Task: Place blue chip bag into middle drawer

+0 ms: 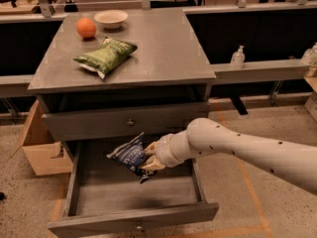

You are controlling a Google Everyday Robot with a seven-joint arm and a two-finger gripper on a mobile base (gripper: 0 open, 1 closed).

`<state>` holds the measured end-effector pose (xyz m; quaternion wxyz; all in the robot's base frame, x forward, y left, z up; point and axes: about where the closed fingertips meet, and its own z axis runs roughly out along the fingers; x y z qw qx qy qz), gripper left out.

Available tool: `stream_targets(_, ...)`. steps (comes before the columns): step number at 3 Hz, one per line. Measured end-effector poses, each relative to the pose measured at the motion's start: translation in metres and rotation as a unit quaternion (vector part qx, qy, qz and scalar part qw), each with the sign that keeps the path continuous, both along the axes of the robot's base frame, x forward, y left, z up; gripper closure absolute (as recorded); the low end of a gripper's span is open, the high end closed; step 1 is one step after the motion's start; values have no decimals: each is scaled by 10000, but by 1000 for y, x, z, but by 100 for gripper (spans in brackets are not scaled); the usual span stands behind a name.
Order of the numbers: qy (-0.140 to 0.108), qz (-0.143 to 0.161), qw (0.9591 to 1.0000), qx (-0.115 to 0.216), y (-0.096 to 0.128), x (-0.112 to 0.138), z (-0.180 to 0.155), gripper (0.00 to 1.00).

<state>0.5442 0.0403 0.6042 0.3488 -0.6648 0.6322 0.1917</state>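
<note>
The middle drawer (133, 220) is pulled out wide below the cabinet top, its grey plank floor showing. My gripper (149, 156) reaches in from the right on a white arm and is shut on the blue chip bag (128, 154). The bag is dark navy with white lettering and hangs tilted just above the drawer's back half, inside the drawer's outline. The closed upper drawer front (130, 123) with its round knob sits right behind the bag.
On the cabinet top (163, 53) lie a green chip bag (105, 56), an orange (86, 28) and a white bowl (111, 19). A cardboard box (39, 148) stands at the cabinet's left. Bottles (238, 57) stand on a ledge at right.
</note>
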Motion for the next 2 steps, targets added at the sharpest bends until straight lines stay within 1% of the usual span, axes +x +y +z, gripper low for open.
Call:
stream_targets(1, -68, -39, 9999, -141, 8, -1, -35, 100)
stream_targets(2, -186, 16, 9992, -353, 18, 5, -70, 100)
